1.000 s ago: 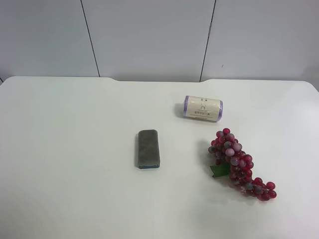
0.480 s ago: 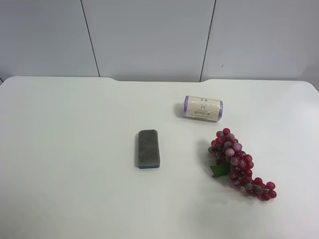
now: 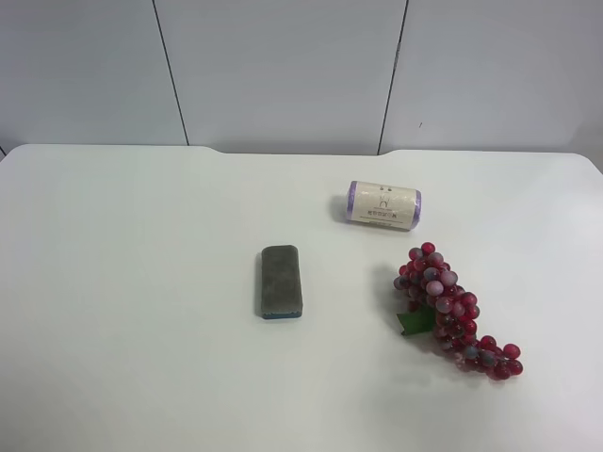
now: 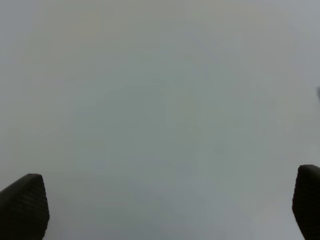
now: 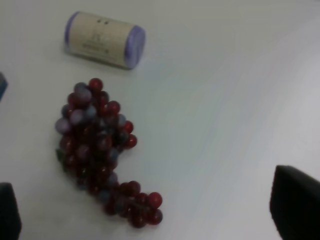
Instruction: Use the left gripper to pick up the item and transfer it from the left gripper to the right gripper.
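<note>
The item, a bunch of dark-red and purplish grapes (image 3: 452,311) with a green leaf, lies on the white table at the right of the exterior high view. The right wrist view also shows the grapes (image 5: 100,150), lying flat. My right gripper (image 5: 150,215) hangs open above them, and only its two black fingertips (image 5: 295,205) show at the frame's corners. My left gripper (image 4: 165,205) is open over bare white table, with nothing between its fingertips (image 4: 22,205). Neither arm appears in the exterior high view.
A dark grey rectangular block (image 3: 280,281) lies mid-table. A cream roll with purple ends (image 3: 382,204) lies behind the grapes, and the same roll (image 5: 105,39) shows in the right wrist view. The table's far edge (image 3: 301,151) meets a grey panelled wall.
</note>
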Available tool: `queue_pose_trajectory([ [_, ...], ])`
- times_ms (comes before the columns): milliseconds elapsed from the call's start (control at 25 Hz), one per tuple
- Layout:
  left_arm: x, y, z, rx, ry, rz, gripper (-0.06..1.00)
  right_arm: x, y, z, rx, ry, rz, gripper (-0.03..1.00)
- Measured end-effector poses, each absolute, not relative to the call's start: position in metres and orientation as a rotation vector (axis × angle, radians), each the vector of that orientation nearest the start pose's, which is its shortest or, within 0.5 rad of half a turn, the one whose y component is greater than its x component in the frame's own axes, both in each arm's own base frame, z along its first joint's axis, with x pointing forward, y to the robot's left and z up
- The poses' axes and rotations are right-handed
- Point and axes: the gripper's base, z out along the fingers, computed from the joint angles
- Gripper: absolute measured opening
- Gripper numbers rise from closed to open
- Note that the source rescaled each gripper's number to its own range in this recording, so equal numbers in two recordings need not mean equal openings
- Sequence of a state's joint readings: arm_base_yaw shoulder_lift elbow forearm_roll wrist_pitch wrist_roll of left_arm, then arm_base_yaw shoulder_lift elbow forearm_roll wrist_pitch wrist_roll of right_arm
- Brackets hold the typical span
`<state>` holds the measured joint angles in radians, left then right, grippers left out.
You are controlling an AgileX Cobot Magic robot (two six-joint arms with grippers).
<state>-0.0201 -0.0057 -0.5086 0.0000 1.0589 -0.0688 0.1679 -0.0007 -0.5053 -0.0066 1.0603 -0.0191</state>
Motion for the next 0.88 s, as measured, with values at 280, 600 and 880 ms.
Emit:
queue_pose_trajectory([
  [280,-0.0067,-0.0005,0.2798,-0.141,2.023,0.001,1.00,-0.0059,-0.0010,0.2788,-0.091,2.034,0.030,1.00],
  [600,-0.0067,-0.0005,0.2798,-0.143,2.023,0.002,1.00,-0.0059,-0.0010,0.2788,-0.090,2.034,0.030,1.00],
  [880,-0.0067,-0.0005,0.2798,-0.143,2.023,0.002,1.00,-0.0059,-0.0010,0.2788,-0.089,2.034,0.031,1.00],
])
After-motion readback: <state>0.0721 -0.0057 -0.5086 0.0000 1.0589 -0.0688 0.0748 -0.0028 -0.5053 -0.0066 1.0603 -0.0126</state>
